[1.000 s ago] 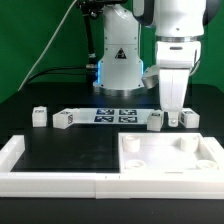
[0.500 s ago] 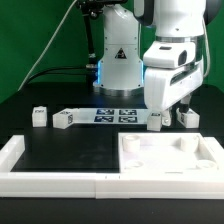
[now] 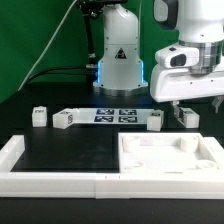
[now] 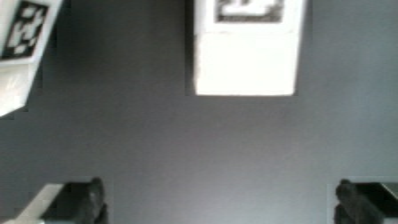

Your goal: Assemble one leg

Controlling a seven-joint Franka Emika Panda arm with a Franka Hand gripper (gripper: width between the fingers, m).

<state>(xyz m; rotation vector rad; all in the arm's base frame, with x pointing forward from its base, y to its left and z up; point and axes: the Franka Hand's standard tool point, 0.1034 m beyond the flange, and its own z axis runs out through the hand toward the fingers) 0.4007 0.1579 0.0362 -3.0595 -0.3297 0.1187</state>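
Note:
Four small white legs stand in a row at the back of the table: two at the exterior view's left and two at its right. My gripper hangs over bare table near the rightmost leg, open and empty. In the wrist view one leg lies ahead of the gripper, its marker tag at the far end, well clear of the dark fingertips. Another white tagged piece shows at that view's edge; I cannot tell which part it is.
The marker board lies between the leg pairs. The large white square panel lies at the front right. A low white frame runs along the front. The robot's base stands behind.
The gripper has come down slightly and shifted toward the exterior view's right. It holds nothing. The legs have not moved.

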